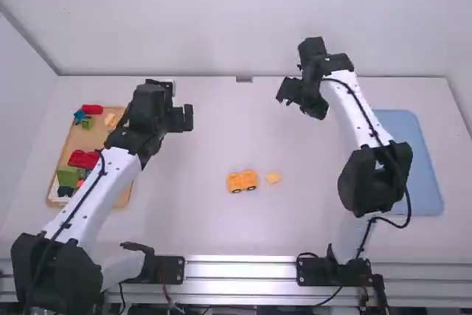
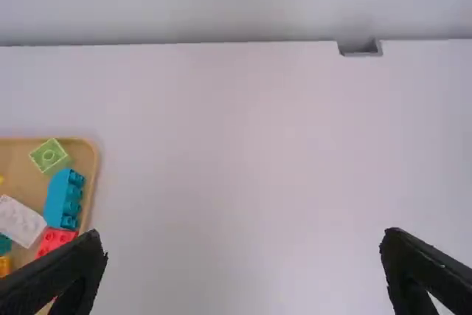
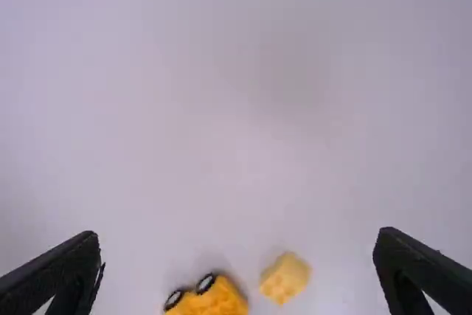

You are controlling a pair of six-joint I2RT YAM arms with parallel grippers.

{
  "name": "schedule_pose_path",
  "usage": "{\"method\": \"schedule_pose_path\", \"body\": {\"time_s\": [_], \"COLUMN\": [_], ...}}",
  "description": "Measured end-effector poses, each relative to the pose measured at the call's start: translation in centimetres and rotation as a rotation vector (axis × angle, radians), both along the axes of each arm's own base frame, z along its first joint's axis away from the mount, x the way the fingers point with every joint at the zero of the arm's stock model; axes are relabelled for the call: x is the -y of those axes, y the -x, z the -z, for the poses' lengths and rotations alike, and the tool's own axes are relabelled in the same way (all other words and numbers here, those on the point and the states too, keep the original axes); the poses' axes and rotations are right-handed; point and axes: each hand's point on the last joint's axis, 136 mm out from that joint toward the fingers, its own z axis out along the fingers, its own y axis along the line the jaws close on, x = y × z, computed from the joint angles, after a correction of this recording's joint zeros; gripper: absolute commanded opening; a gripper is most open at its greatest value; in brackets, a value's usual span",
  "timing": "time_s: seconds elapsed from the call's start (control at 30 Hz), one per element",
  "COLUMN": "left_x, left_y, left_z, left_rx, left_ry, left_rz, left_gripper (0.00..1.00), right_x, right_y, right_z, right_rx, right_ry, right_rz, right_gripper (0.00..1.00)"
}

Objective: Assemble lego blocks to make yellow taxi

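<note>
My left gripper (image 1: 189, 118) is over the table's left part, right of the wooden tray. My right gripper (image 1: 289, 94) hangs over the back right of the middle. An orange-yellow wheeled piece (image 1: 242, 181) stands mid-table, with a small yellow block (image 1: 273, 178) just right of it, apart. Both lie nearer the camera than the grippers. In the left wrist view my gripper (image 2: 243, 245) is wide open with nothing between its fingers. The right wrist view has my gripper (image 3: 236, 245) wide open too, with the wheeled piece (image 3: 210, 300) and the yellow block (image 3: 285, 278) below on the table.
The wooden tray (image 1: 124, 195) at the left holds several red, green, blue, white and yellow blocks. Part of its rim (image 2: 92, 164) and a blue brick (image 2: 63, 198) appear in the left wrist view. A blue tray (image 1: 422, 160) lies at the right, partly behind the right arm.
</note>
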Motion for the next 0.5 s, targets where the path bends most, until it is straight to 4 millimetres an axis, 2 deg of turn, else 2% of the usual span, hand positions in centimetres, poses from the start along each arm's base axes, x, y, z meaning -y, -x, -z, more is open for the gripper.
{"method": "schedule_pose_path", "body": {"time_s": [0.07,0.13,0.17,0.2,0.23,0.27,0.3,0.37,0.4,0.47,0.5], "left_x": [0.5,1.1,1.7,2.5,2.9,3.4,4.2,5.2,6.2,7.8,8.4], "left_y": [0.3,0.4,0.7,0.9,1.1,1.3,1.7,2.3,3.1,4.5,5.2], "left_z": [0.3,0.5,0.6,0.8,0.8,0.9,1.0,1.2,1.4,1.7,1.7], "left_rx": [-0.015,-0.022,-0.027,-0.031,-0.031,-0.033,-0.034,-0.037,-0.042,-0.043,-0.037], "left_ry": [-0.027,-0.044,-0.060,-0.072,-0.078,-0.083,-0.088,-0.091,-0.089,-0.083,-0.080], "left_rz": [0.060,0.115,0.180,0.246,0.283,0.330,0.399,0.487,0.577,0.723,0.791], "left_gripper": [0.99,0.99,0.99,0.99,0.99,0.99,0.99,0.99,0.99,0.99,0.99], "right_x": [0.4,0.3,0.0,-0.7,-0.9,-1.4,-2.4,-3.2,-3.9,-4.5,-4.6], "right_y": [-1.0,-1.1,-0.6,0.4,1.0,2.2,4.6,7.7,10.1,12.2,12.2], "right_z": [-0.8,-1.1,-1.6,-2.1,-2.2,-2.4,-2.8,-3.3,-4.1,-5.2,-5.4], "right_rx": [0.058,0.070,0.078,0.074,0.072,0.060,0.047,0.041,0.065,0.181,0.279], "right_ry": [0.017,0.015,0.001,-0.031,-0.045,-0.070,-0.132,-0.215,-0.292,-0.378,-0.382], "right_rz": [-0.117,-0.181,-0.301,-0.443,-0.509,-0.616,-0.808,-1.026,-1.203,-1.434,-1.532], "right_gripper": [0.98,0.99,0.95,0.99,0.98,0.99,0.99,0.99,0.98,0.98,0.98]}}
